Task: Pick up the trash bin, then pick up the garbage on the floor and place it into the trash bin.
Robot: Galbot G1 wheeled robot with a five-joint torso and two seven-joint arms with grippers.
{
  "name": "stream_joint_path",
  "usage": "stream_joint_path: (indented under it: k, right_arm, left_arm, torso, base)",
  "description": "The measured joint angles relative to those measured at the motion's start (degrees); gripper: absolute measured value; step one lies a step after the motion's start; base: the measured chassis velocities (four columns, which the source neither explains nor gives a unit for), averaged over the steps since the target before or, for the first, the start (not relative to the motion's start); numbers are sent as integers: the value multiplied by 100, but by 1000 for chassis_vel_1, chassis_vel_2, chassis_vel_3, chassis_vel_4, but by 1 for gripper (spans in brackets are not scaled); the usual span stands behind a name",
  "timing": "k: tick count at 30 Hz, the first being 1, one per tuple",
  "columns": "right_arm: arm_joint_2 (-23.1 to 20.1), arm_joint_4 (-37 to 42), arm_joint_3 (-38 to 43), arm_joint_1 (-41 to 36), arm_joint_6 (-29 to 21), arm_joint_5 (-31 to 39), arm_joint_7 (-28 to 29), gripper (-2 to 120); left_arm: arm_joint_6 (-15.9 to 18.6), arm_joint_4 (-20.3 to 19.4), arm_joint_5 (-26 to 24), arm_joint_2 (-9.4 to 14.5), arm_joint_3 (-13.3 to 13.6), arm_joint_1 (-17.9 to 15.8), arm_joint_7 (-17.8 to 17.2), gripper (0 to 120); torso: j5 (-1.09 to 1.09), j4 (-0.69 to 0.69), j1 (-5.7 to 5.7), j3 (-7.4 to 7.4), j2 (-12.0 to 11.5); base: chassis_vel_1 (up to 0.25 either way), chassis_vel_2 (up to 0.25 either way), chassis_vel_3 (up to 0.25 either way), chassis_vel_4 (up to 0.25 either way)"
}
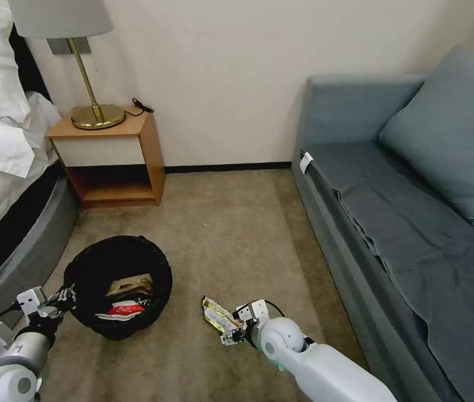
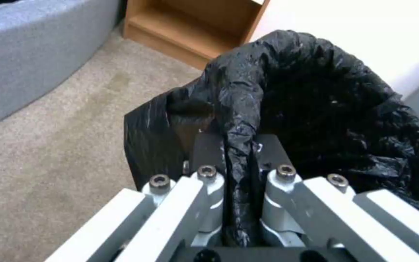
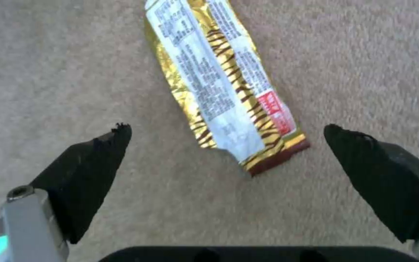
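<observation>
The trash bin (image 1: 158, 279), lined with a crinkled black bag (image 2: 326, 109), sits low at the left with a red-white wrapper (image 1: 123, 309) and a brown paper piece (image 1: 130, 285) inside. My left gripper (image 1: 68, 296) is shut on the bin's rim, the bag pinched between its fingers (image 2: 208, 153). The garbage on the carpet is a yellowish foil snack wrapper (image 1: 217, 314), lying flat (image 3: 229, 87). My right gripper (image 1: 230, 330) is open just over its near end, one black fingertip (image 3: 100, 153) on each side, not touching it.
A wooden nightstand (image 1: 115, 156) with a brass lamp (image 1: 89, 67) stands against the back wall. A bed (image 1: 2, 184) borders the left and a grey sofa (image 1: 404, 212) the right. Beige carpet (image 1: 231, 234) lies open between them.
</observation>
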Motion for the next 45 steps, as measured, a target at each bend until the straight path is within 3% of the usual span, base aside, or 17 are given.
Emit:
stream_joint_path:
  k: [9, 45]
  right_arm:
    - [98, -448, -105, -43, 509, -704, -294, 100]
    - [318, -793, -217, -282, 1112, -1233, -458, 98]
  left_arm:
    - [-31, -4, -13, -24, -48, 22, 23, 5]
    - [-102, 84, 42, -81, -11, 18, 43, 5]
  torso:
    - [0, 0, 0, 0, 0]
    - [0, 0, 0, 0, 0]
  base:
    - [0, 0, 0, 0]
    - [0, 0, 0, 0]
